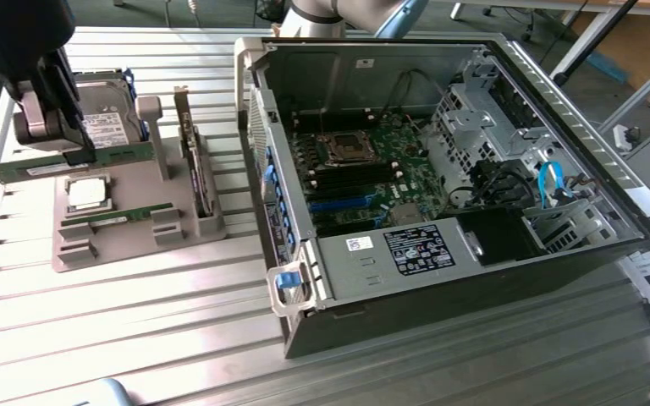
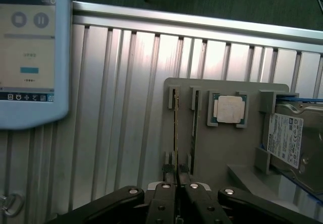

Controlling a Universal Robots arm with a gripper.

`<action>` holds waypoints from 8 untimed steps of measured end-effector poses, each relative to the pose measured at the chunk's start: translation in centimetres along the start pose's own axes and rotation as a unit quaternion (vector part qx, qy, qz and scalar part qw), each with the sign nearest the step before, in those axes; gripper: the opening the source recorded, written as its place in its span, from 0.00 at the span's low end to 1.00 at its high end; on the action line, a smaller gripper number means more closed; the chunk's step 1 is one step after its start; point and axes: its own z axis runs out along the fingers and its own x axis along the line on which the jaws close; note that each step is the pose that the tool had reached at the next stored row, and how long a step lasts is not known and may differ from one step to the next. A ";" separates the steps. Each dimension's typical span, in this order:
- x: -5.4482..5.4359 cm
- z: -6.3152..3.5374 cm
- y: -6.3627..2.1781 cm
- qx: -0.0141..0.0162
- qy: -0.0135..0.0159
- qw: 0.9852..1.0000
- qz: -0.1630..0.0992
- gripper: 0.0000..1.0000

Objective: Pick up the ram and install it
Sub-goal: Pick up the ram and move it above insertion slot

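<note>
The ram (image 1: 71,161) is a long green stick, held level well above the grey fixture (image 1: 133,241) at the exterior view's left. My gripper (image 1: 52,139) is shut on it from above. In the wrist view the ram (image 2: 175,128) shows edge-on as a thin line running out from between my fingertips, with the gripper (image 2: 176,172) pinched tight on it. A second green stick (image 1: 116,218) lies in the fixture's slots below, and it appears beside the held one in the wrist view (image 2: 194,128).
A square silver processor (image 1: 85,193) and a grey hard drive (image 1: 105,118) sit on the fixture, with an upright card (image 1: 195,169) at its edge. The open computer case (image 1: 438,279) shows its motherboard slots (image 1: 354,182). A blue-framed touchscreen (image 2: 28,52) lies on the slatted table.
</note>
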 end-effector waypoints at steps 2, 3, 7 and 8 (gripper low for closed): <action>0.0 -0.24 0.00 0.000 0.000 1.000 0.000 0.13; 0.0 -0.36 -0.01 0.000 0.000 1.000 0.000 0.13; 0.0 -0.75 -0.01 0.000 0.000 1.000 0.000 0.13; 0.0 -0.81 -0.02 0.000 0.000 1.000 0.000 0.13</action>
